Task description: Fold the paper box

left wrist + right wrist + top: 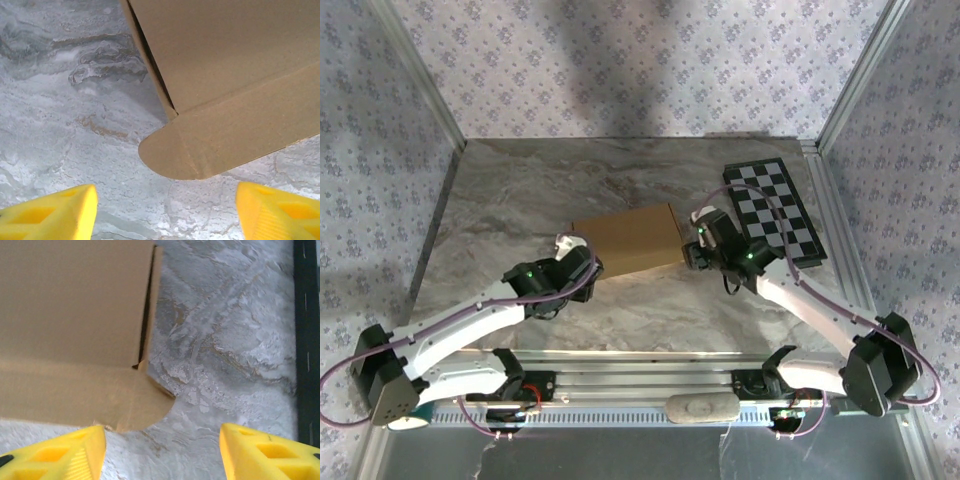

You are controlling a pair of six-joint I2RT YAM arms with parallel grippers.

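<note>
Paper box point(628, 240) lies closed and shallow on the marble tabletop point(520, 190), just left of the checkerboard point(775, 212), its near flap point(235, 130) sticking out above the stone. Left gripper point(166, 194) hangs at the box end far from the checkerboard, and right gripper point(162, 429) at the end beside it. Both are spread wide and grasp nothing. Each faces a rounded flap corner. The step looks like folding that flap down to tuck it in. Judged from here, both should slip under their corners together, low against the stone, and lift evenly so the crease bends straight and the box does not slide.
</note>
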